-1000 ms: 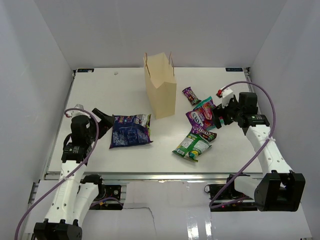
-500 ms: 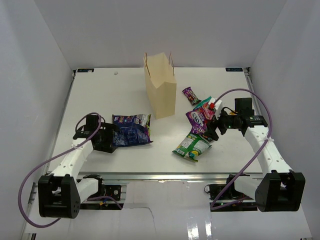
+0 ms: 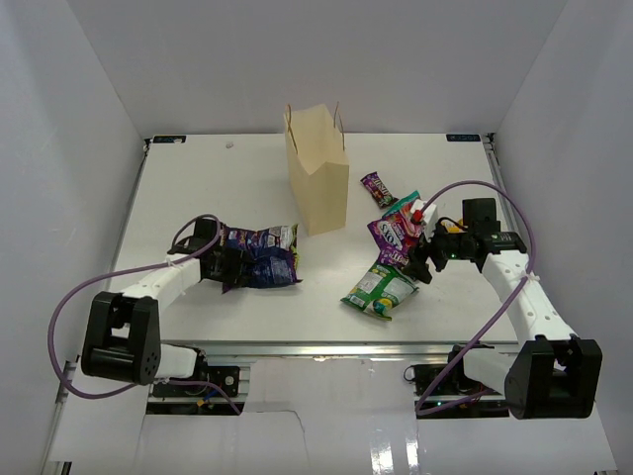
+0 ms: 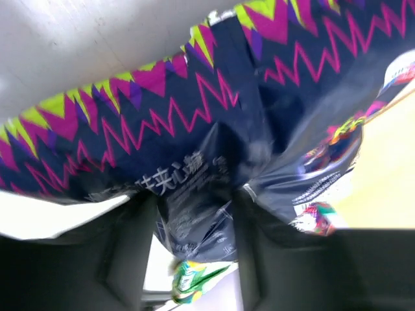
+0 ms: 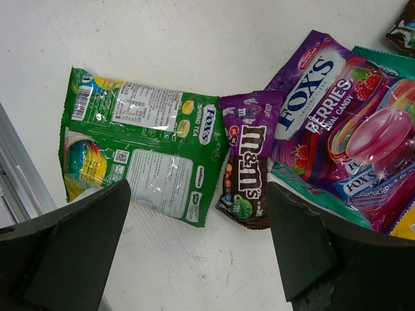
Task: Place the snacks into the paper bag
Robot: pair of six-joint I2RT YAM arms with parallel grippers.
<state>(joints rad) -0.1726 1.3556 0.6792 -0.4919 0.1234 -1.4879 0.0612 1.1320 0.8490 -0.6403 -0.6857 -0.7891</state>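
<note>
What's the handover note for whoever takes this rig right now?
Left end effector: closed on a fold of the dark-blue bag, left of the paper bag.
Right end effector: open, empty, above the green-white packet and purple M&M's packet.
Pink-teal bag and small purple bar lie right of the paper bag.
Done: nothing visibly bagged.
Left: bag every packet.

"Can you see into the paper bag (image 3: 318, 183)?"

"No, its inside is hidden from here. Left of it, the dark-blue bag (image 4: 214, 129) is clear up close, running off the edges. Right of it, the pink-teal bag (image 5: 363, 142) is cut off."
</note>
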